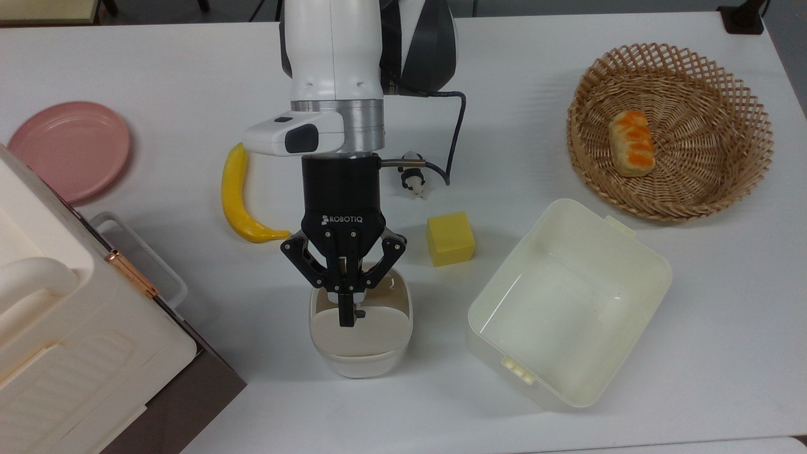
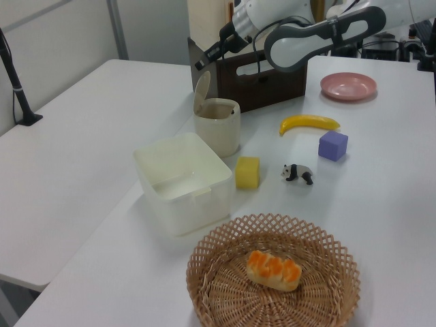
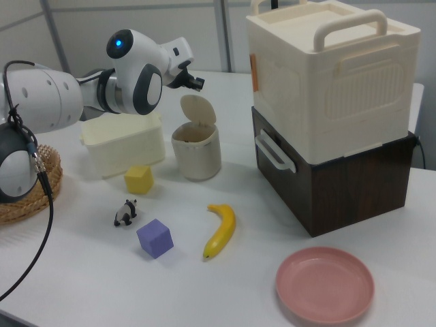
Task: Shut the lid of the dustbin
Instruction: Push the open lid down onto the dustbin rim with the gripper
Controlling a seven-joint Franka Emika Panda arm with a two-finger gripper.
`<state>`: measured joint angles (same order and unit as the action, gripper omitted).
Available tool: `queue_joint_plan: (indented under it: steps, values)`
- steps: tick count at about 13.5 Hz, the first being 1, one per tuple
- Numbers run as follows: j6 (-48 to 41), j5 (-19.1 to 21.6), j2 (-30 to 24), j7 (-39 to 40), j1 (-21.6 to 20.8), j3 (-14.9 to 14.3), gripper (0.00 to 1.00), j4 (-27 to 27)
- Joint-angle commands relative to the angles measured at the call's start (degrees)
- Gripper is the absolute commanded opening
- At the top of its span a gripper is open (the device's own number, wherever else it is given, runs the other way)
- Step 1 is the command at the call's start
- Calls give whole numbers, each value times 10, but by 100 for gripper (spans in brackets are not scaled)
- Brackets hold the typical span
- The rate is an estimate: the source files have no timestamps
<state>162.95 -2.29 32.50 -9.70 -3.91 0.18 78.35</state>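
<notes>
Claw above open lid
Claw (image 1: 344, 320) pinched together, empty, over upright lid (image 2: 201, 92); off-centre push may tip dustbin (image 1: 360, 328) on bench (image 1: 157, 63).

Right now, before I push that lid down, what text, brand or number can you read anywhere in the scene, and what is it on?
"ROBOTIQ": white letters on the black body of the gripper, read in the top view.
No other words, numbers or signs can be read; the dustbin, its lid, the cream tub and the big cream box carry no legible print.
</notes>
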Motion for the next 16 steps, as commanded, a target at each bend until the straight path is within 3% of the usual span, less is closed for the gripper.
queue_joint_plan:
  steps: [1,4,16]
  values:
    - [-57,-9,1,-8,-7,-7,0,-10]
    - [-106,-10,-2,-3,-7,-7,0,-10]
    - [-127,-11,-3,4,-16,-4,0,50]
